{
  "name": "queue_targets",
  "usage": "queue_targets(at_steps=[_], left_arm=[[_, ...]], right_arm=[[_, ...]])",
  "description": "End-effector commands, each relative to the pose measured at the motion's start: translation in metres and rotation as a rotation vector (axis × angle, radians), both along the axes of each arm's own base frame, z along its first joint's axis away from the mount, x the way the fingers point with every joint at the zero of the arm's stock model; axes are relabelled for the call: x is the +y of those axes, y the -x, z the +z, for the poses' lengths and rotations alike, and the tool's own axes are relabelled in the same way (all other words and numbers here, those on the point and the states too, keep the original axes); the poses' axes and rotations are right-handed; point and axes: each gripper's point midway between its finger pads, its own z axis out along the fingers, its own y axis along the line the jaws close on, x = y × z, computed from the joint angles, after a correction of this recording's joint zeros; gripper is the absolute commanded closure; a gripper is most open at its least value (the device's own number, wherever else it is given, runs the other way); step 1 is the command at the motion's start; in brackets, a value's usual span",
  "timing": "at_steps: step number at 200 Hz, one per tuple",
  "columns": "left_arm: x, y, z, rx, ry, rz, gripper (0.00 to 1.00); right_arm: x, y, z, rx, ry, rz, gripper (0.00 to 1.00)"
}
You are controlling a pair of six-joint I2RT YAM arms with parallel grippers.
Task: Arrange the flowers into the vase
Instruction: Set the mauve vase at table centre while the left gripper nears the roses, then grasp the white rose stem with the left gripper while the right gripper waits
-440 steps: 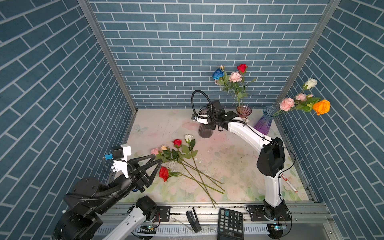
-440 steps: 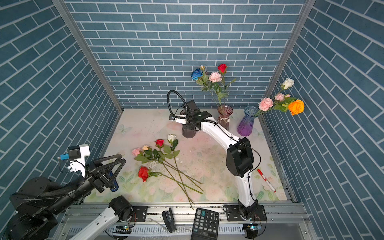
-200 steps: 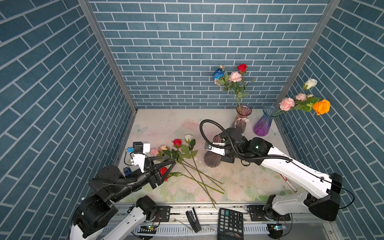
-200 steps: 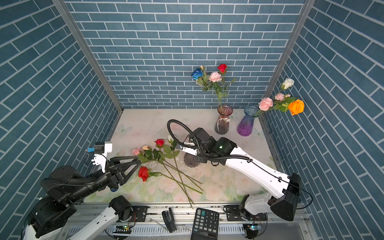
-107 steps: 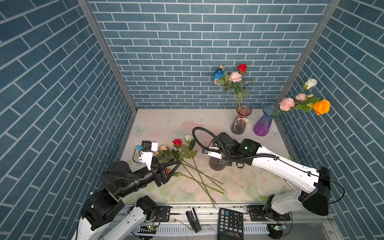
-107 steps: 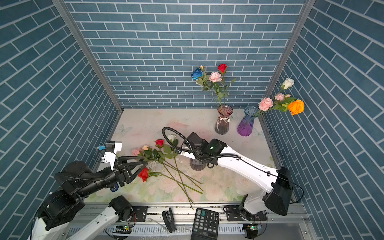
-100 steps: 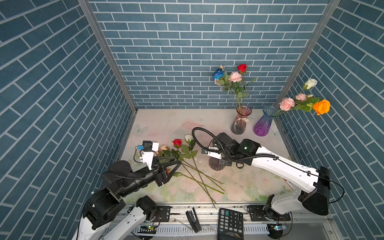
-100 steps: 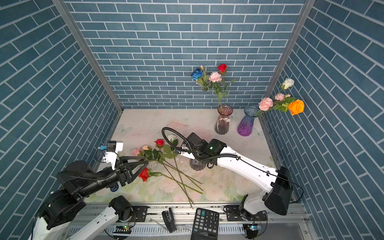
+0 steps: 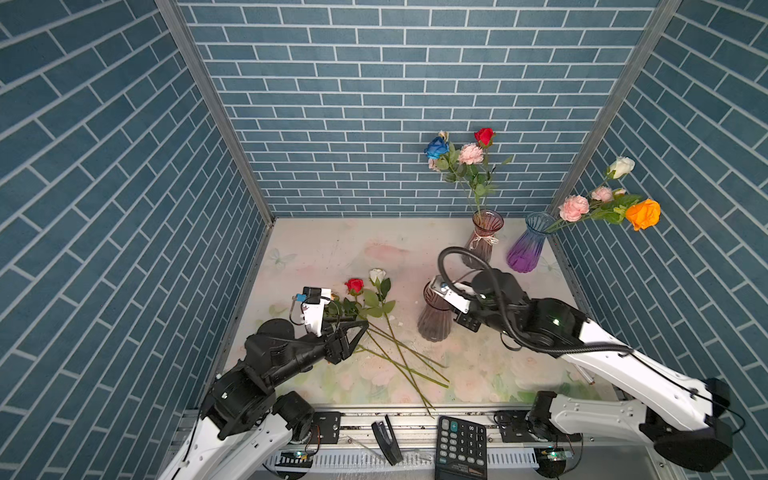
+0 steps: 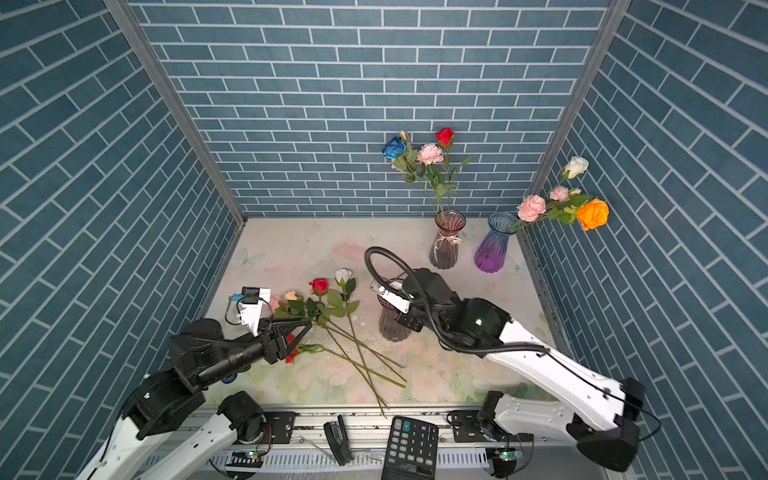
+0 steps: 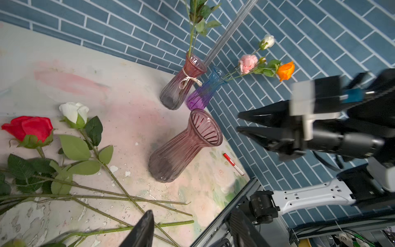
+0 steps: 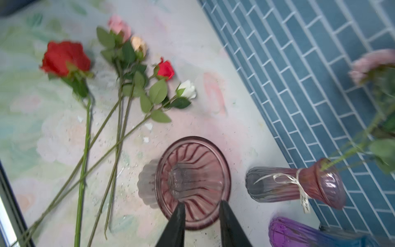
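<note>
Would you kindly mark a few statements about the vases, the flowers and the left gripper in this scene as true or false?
1. The middle vase holds flowers. False: it is empty.
2. The ribboned vase holds a blue flower. True.
3. The orange flower lies on the table. False: it stands in the purple vase.
4. The fingers of the left gripper are apart. True.
5. A white rose lies on the table. True.
</note>
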Motion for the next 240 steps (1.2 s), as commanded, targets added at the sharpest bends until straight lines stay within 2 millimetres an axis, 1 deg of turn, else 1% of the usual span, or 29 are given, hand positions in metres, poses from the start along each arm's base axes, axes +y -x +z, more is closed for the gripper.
queue_targets(at_steps=[1,4,12,31,46,59,61,66,81,89,96,105,109,115,136,143,158,176,187,210,240], left_arm=[[-0.007,-0.017,-0.029,0.047,0.01,0.041,0.43],[-0.008,-0.019,-0.034,0.056,0.007,0.044,0.44],[-0.01,-0.023,-0.047,0.076,-0.004,0.051,0.45],[-0.018,-0.033,-0.069,0.113,-0.015,0.057,0.46],[-0.024,-0.04,-0.084,0.136,-0.025,0.055,0.46],[-0.029,-0.045,-0.094,0.137,-0.019,0.049,0.47],[-0.03,-0.046,-0.101,0.153,-0.031,0.05,0.47],[-0.031,-0.048,-0.107,0.161,-0.035,0.051,0.48],[-0.034,-0.052,-0.124,0.19,-0.012,0.065,0.48],[-0.036,-0.054,-0.125,0.186,0.004,0.065,0.48],[-0.037,-0.055,-0.125,0.179,0.005,0.065,0.48],[-0.037,-0.057,-0.125,0.17,0.001,0.067,0.48],[-0.038,-0.058,-0.125,0.167,0.002,0.066,0.48],[-0.038,-0.058,-0.127,0.167,0.004,0.067,0.48],[-0.042,-0.064,-0.132,0.164,0.043,0.075,0.47],[-0.045,-0.066,-0.131,0.158,0.063,0.074,0.47],[-0.049,-0.072,-0.131,0.157,0.091,0.076,0.47],[-0.056,-0.079,-0.136,0.185,0.116,0.082,0.48],[-0.062,-0.083,-0.139,0.203,0.134,0.077,0.5],[-0.066,-0.092,-0.158,0.282,0.118,0.117,0.63],[-0.055,-0.104,-0.182,0.369,-0.04,0.239,0.63]], right_arm=[[-0.046,-0.014,0.025,-0.044,-0.325,-0.321,0.72],[-0.056,-0.014,0.024,-0.049,-0.348,-0.364,0.73],[-0.075,-0.015,0.013,-0.052,-0.378,-0.454,0.73],[-0.111,-0.014,-0.025,-0.009,-0.415,-0.64,0.72],[-0.127,-0.013,-0.058,0.044,-0.447,-0.744,0.7],[-0.132,-0.013,-0.086,0.088,-0.476,-0.796,0.69],[-0.132,-0.014,-0.089,0.091,-0.475,-0.799,0.69],[-0.134,-0.014,-0.095,0.1,-0.475,-0.808,0.68],[-0.145,-0.016,-0.095,0.09,-0.472,-0.866,0.66],[-0.148,-0.017,-0.097,0.09,-0.469,-0.885,0.64],[-0.148,-0.018,-0.1,0.095,-0.472,-0.889,0.58],[-0.148,-0.02,-0.105,0.104,-0.462,-0.894,0.46],[-0.148,-0.02,-0.108,0.107,-0.459,-0.901,0.43],[-0.15,-0.021,-0.11,0.111,-0.453,-0.918,0.42],[-0.148,-0.026,-0.114,0.125,-0.437,-0.932,0.41],[-0.147,-0.028,-0.115,0.127,-0.427,-0.935,0.41],[-0.144,-0.031,-0.119,0.134,-0.397,-0.94,0.42],[-0.139,-0.034,-0.124,0.148,-0.37,-0.931,0.43],[-0.136,-0.035,-0.125,0.156,-0.361,-0.918,0.44],[-0.134,-0.035,-0.127,0.165,-0.347,-0.905,0.45],[-0.136,-0.034,-0.126,0.161,-0.365,-0.903,0.45]])
